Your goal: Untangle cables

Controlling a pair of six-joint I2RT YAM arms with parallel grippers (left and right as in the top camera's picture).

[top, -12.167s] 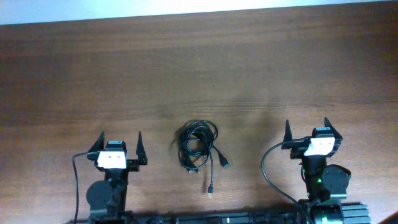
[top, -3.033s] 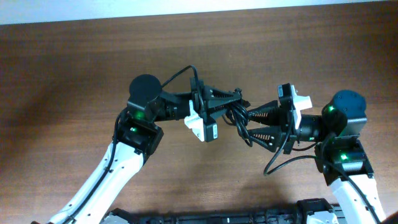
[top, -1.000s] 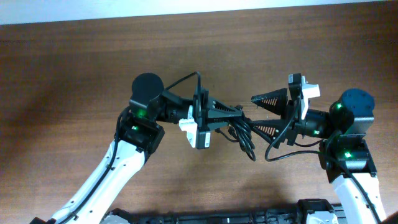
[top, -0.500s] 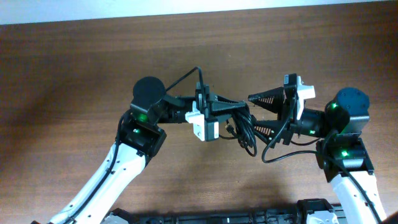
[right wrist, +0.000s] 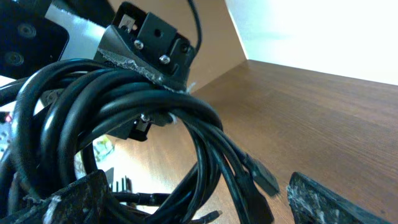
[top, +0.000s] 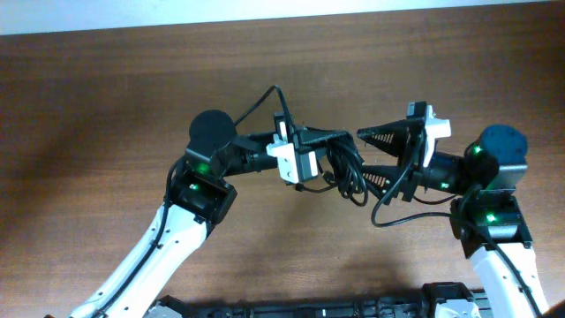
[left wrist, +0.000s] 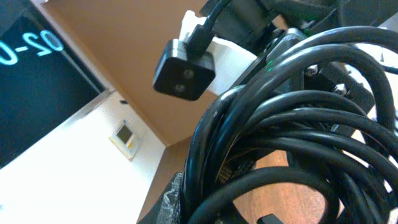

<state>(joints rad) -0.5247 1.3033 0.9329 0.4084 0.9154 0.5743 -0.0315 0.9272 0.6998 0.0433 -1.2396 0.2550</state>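
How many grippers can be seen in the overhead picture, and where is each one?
2. The left gripper is near the centre of the view, shut on the cables. The right gripper is just right of it, open, facing them. None seems hidden.

table: brown wood with fine straight grain, smooth, faint satin sheen
cables: black rubbery sheath, smooth, glossy, pale light streaks along the strands
right gripper pads: black, coarse and grainy, frayed grey at the edges
left gripper: black matt plastic, small bright metal screws
left wrist camera mount: white plastic, smooth, matt
left arm shell: white plastic, smooth, slightly glossy
left joint cap: black, matt
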